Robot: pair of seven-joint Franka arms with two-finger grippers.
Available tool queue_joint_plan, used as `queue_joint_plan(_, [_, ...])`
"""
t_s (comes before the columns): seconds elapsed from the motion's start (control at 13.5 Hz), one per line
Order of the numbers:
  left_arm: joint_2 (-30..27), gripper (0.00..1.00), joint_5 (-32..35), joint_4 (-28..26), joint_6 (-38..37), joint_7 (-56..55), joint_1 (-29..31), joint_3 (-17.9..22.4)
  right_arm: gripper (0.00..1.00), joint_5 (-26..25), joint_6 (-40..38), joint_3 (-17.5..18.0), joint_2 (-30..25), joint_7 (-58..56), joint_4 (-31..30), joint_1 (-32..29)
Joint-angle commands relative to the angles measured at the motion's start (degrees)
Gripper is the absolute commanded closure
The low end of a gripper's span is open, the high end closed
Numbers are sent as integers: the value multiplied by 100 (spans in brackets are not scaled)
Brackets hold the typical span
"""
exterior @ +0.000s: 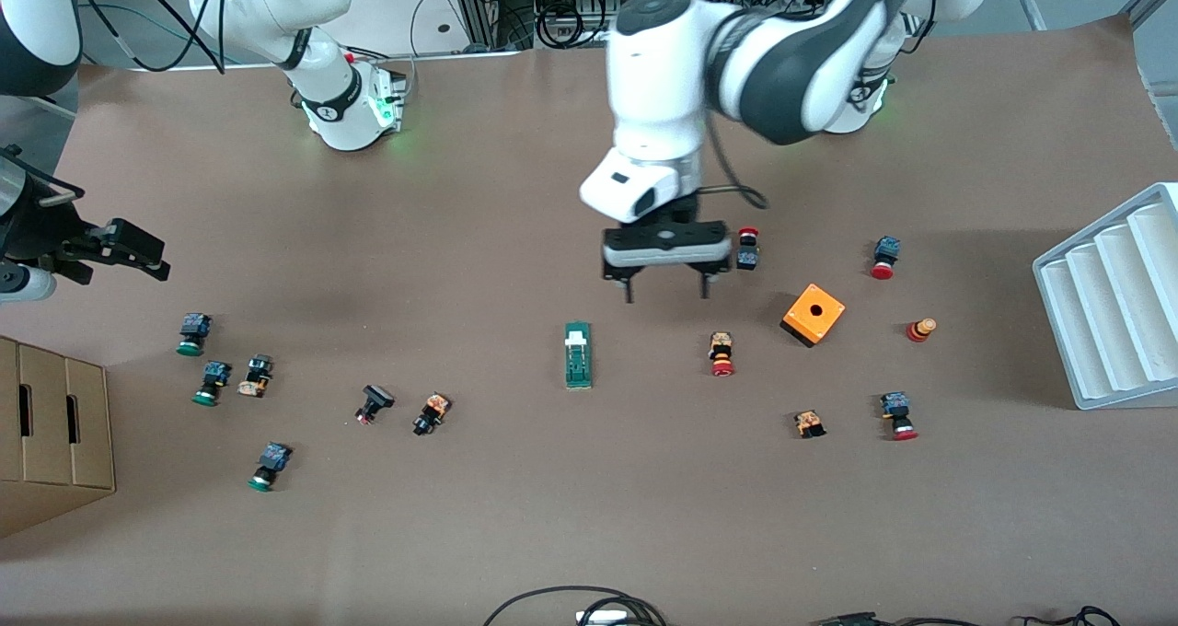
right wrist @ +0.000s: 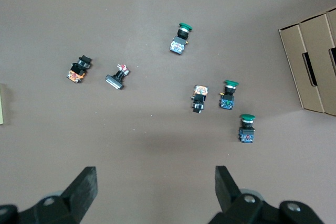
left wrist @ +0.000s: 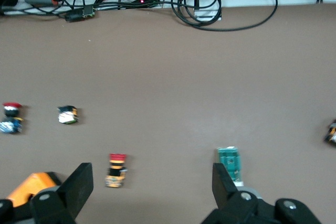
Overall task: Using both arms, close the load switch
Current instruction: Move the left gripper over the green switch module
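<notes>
Load switch (exterior: 578, 355) long axis runs toward robots, white handle farthest; both hands wide open, empty.

White arms (exterior: 663, 74), black joint bands, black cables; black grippers, green lights at bases.

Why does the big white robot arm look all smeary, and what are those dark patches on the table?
Front view: the left arm looks smeared, a blur that fits motion, while the load switch stays crisp; soft dark shadows lie on the table beneath the left gripper. Left wrist view: everything looks slightly soft. Right wrist view: a faint shadow sits above the right gripper.
</notes>
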Motion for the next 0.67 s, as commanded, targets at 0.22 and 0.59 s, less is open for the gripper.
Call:
queue_joint_plan(0.22, [730, 0, 1736, 70, 77, -2222, -753, 42, 0, -118, -81, -11, -29, 78, 67, 41])
queue_joint_plan(0.59, [1090, 0, 2561, 70, 77, -3476, -1104, 42, 0, -118, -90, -11, -29, 78, 67, 41])
